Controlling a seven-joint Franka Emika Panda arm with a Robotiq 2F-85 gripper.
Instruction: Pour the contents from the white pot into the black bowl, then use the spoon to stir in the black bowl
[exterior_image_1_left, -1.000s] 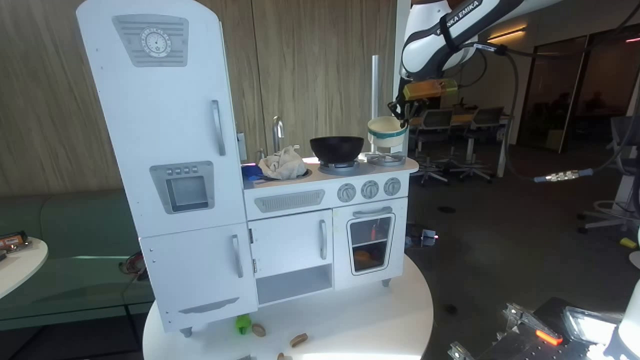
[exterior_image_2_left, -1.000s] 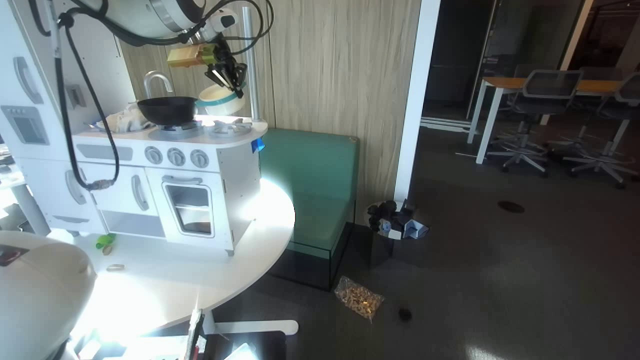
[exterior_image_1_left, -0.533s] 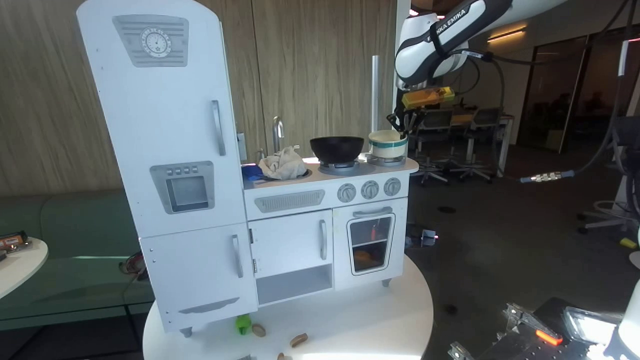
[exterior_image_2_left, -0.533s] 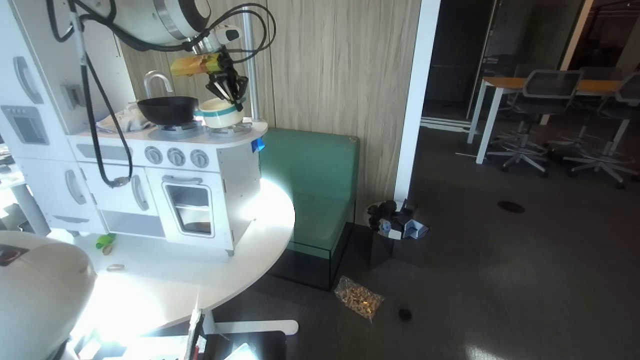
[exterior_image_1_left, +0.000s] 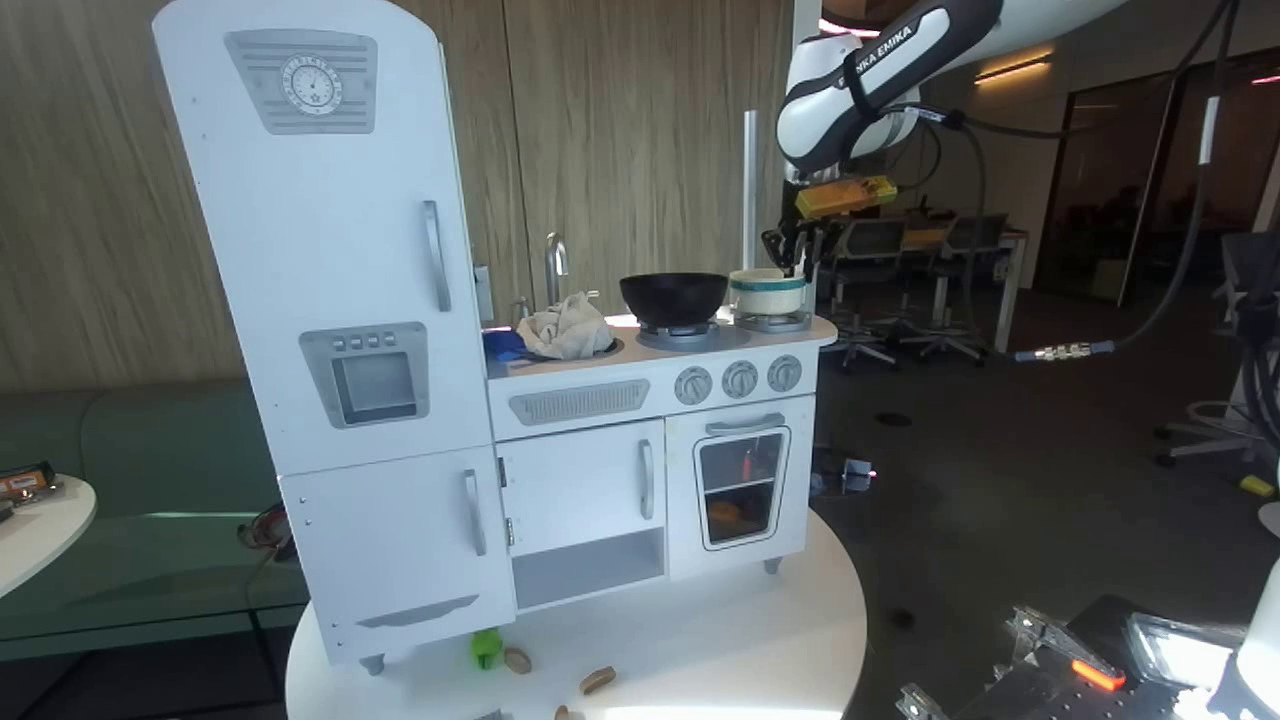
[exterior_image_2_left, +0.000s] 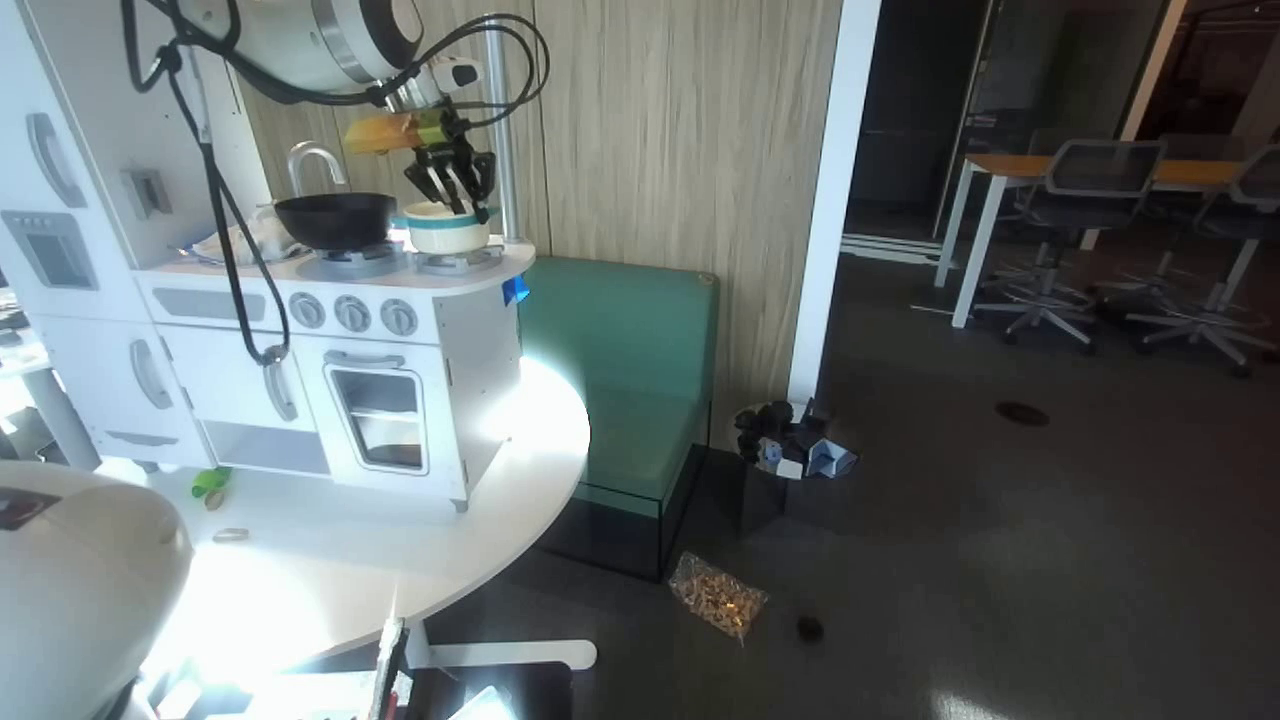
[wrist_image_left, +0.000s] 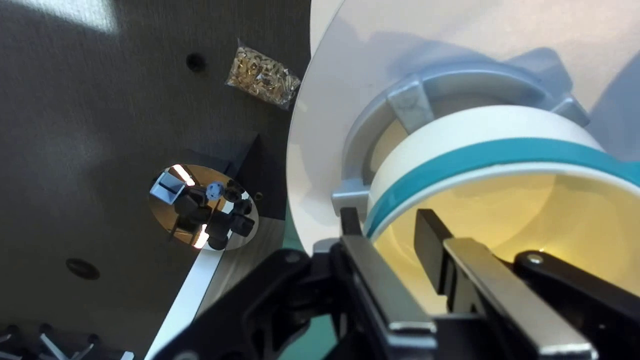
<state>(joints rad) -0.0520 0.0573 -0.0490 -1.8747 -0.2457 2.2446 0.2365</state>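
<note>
The white pot (exterior_image_1_left: 762, 300) stood upright on the right-hand burner (exterior_image_1_left: 772, 322) of the toy kitchen (exterior_image_1_left: 579, 500), a teal band running round it just below the rim. The pincer (wrist_image_left: 388, 222) hung at the pot's right side with its jaws apart, straddling the wall: in the wrist view one finger (wrist_image_left: 381, 280) was outside the rim and the other finger (wrist_image_left: 506, 285) inside, over the yellow interior. Whether either touched the pot I could not tell.

Just to the left, the black bowl (exterior_image_1_left: 674, 298) sat level on the left-hand burner (exterior_image_1_left: 680, 339), its mouth wider than the pot's; its inside was hidden in both exterior views. Farther left lay a bunched pale cloth (exterior_image_1_left: 568, 328), with the faucet (exterior_image_1_left: 554, 265) on the far side and something blue (exterior_image_1_left: 505, 344) at its left.

The toy kitchen stood on a round white bench (exterior_image_1_left: 740, 620). On the near side were a green toy (exterior_image_1_left: 487, 648) and small brown pieces (exterior_image_1_left: 597, 681). In an exterior view a clear bag (exterior_image_2_left: 718, 598) of light-brown bits lay on the floor (exterior_image_2_left: 950, 500), to the right.
</note>
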